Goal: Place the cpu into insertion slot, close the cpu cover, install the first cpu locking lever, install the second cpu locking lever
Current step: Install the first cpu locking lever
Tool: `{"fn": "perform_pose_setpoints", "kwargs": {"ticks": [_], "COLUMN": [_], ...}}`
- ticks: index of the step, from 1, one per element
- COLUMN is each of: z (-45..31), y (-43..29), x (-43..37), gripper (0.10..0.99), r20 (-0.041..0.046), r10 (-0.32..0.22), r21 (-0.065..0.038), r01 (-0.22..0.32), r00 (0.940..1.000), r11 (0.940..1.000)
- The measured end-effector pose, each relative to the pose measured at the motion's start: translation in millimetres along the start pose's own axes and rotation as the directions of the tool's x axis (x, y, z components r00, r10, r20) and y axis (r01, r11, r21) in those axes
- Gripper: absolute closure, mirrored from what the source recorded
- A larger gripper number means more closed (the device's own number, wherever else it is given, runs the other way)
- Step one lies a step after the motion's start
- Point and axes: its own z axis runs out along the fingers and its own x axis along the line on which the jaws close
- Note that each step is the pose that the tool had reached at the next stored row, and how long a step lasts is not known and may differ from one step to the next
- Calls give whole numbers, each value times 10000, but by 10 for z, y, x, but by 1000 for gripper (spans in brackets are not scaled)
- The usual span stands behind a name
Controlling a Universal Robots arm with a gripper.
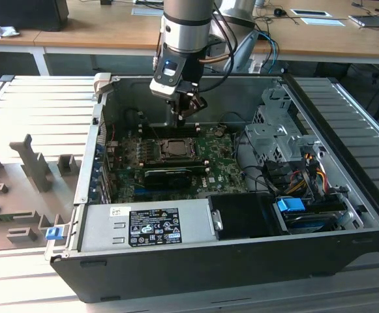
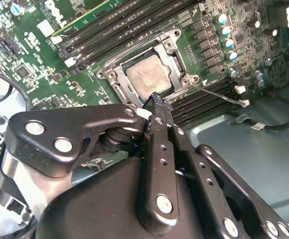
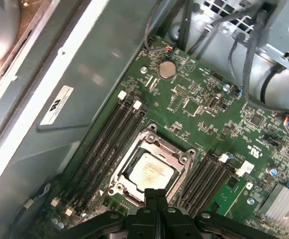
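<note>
You have the black two-fingered gripper (image 2: pixel 156 99) clenched on itself, just above the socket.
Your silvery-grey square cpu (image 3: pixel 150 172) sits in the metal-rimmed insertion slot (image 3: pixel 113 188), with the thin silvery cpu cover (image 3: pixel 160 148) lying down around it.

The case (image 1: pixel 176 280) is open on top, so the way down to the insertion slot (image 1: pixel 159 149) is free from above. The claw (image 1: pixel 189 116), fingers pressed together, hangs just over the slot's edge. Low memory slots (image 3: pixel 102 144) flank the slot on two sides. A thin rod (image 2: pixel 219 93), probably a lever, juts out beside it. A black card (image 1: pixel 169 175) lies just beside the slot. Toward the exterior view's right, the drive cage (image 1: pixel 277 130) and cables (image 1: pixel 293 176) crowd the room.
</note>
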Motion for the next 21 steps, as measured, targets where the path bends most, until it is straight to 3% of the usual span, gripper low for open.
{"fn": "perform_pose_setpoints", "kwargs": {"ticks": [6, 11, 13, 14, 15, 18, 21], "z": [0, 0, 0, 0, 1, 2, 4], "y": [0, 0, 0, -4, -2, -2, -2], "x": [0, 0, 0, -2, -3, -3, -3], "gripper": [980, 980, 980, 980, 980, 980, 980], "r20": [3, 3, 3, 3, 1, 0, 4], "r10": [-1013, -1788, -2552, -2738, -3342, -3736, -3920], "r21": [24, 44, 62, 66, 80, 92, 106], "r01": [1013, 1788, 2552, 2738, 3342, 3736, 3919], "r00": [9949, 9839, 9669, 9618, 9425, 9276, 9200], "r11": [9948, 9839, 9669, 9618, 9425, 9275, 9199]}}
